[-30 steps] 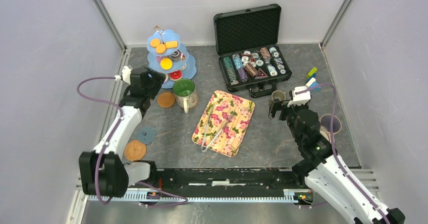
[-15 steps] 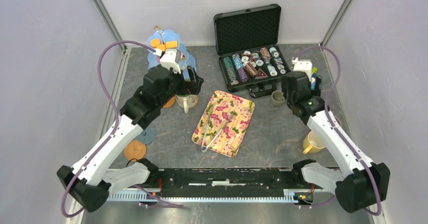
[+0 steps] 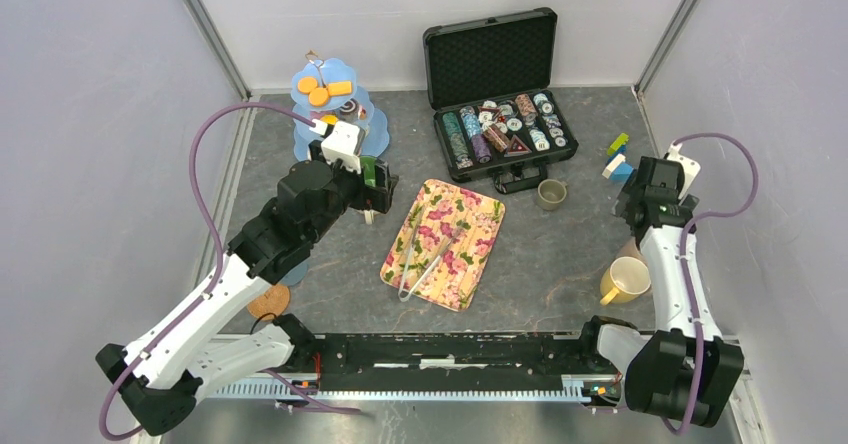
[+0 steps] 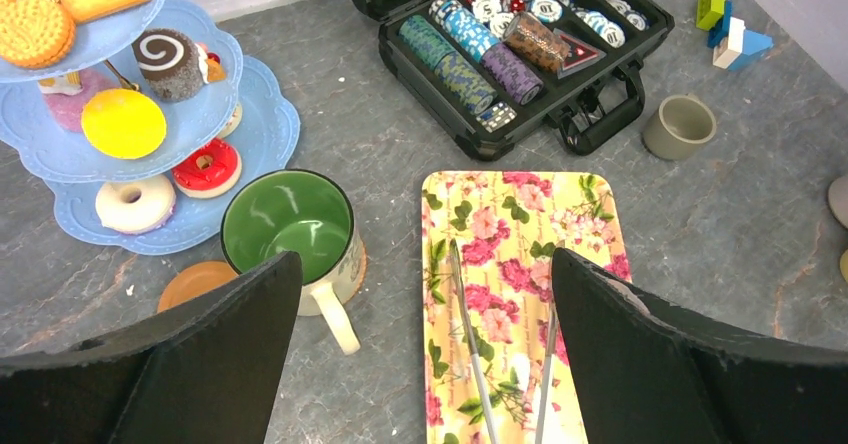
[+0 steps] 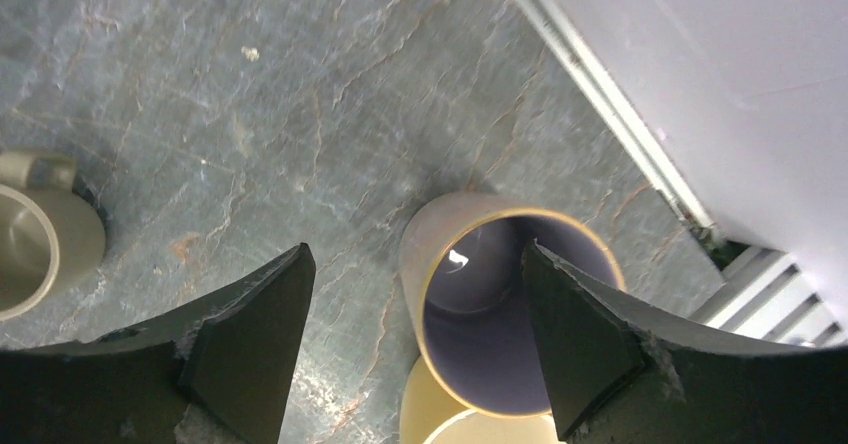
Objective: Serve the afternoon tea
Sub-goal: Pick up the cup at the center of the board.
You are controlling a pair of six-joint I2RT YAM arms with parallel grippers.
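Observation:
A blue three-tier stand (image 3: 330, 114) at the back left carries orange biscuits, a swirl cake (image 4: 168, 61) and donuts (image 4: 205, 168). A green-lined mug (image 4: 288, 226) stands in front of it beside an orange coaster (image 4: 195, 282). My left gripper (image 4: 422, 259) is open and empty, high over the gap between that mug and the floral tray (image 4: 520, 294); in the top view (image 3: 375, 186) it hides the mug. My right gripper (image 5: 417, 254) is open and empty above a lilac-lined mug (image 5: 510, 314), one finger over its mouth. A yellow mug (image 3: 626, 280) touches it.
Metal tongs (image 4: 470, 334) lie on the tray. An open black case of poker chips (image 3: 497, 94) stands at the back. A small grey cup (image 3: 550, 194) and coloured blocks (image 3: 617, 159) lie at the right. A woven coaster (image 3: 263, 302) shows under the left arm. The right wall is close.
My left arm rose from beside the stand to above the green-lined mug and tray. My right arm swung from the grey cup to the right, over the lilac mug.

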